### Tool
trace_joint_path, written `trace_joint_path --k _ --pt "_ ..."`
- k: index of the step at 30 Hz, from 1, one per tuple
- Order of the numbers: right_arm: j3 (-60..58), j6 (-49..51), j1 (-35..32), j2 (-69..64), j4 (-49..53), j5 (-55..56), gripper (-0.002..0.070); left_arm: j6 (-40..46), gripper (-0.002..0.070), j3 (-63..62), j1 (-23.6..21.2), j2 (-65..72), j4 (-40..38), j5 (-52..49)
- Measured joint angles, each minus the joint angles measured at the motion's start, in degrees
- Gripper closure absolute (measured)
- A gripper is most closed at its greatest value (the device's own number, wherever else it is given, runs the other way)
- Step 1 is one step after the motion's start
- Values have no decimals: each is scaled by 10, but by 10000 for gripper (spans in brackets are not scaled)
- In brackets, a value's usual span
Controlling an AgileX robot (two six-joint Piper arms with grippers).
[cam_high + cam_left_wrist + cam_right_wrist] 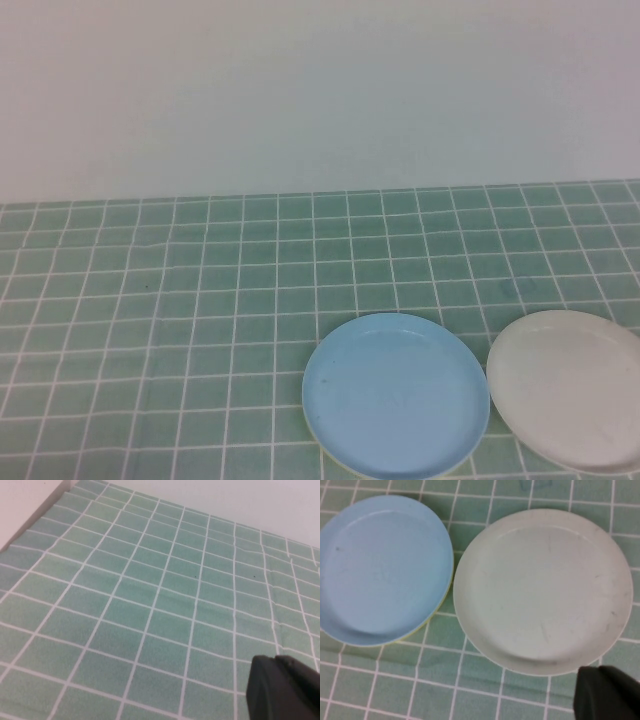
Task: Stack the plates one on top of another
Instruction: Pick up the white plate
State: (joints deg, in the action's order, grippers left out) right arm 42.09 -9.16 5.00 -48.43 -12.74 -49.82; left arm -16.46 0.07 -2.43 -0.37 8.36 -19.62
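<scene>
A green checked tablecloth fills the lower half of the high view; at its lower right the light blue plate sits on the yellow plate, only a rim sliver showing; the white plate lies just beside it, apart; left gripper and right gripper both closed, holding nothing, each at its wrist view's lower right.

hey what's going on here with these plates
A two-arm robot is stacking plates on a green checked cloth. The blue plate already sits on a yellow plate, of which only a thin edge shows. The white plate lies alone beside them, not touching. Nothing is held right now: the right gripper hangs shut above the white plate's edge, and the left gripper is shut over bare cloth.
</scene>
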Motion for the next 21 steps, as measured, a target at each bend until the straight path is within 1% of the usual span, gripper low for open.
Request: trace_joint_path --k 3,8,12,14,17,21 --pt "24 -2 0 -70 1 4 678 0 676 0 0 0 0 0" --pt "31 1 0 -179 17 39 678 0 676 0 0 0 0 0" --pt "32 53 0 -259 80 70 676 0 676 0 0 0 0 0" --pt "32 86 0 -282 116 89 659 1 676 0 0 0 0 0" --pt "32 118 0 -306 144 113 589 1 676 0 0 0 0 0" --pt "32 132 0 -341 152 129 444 1 676 0 0 0 0 0"
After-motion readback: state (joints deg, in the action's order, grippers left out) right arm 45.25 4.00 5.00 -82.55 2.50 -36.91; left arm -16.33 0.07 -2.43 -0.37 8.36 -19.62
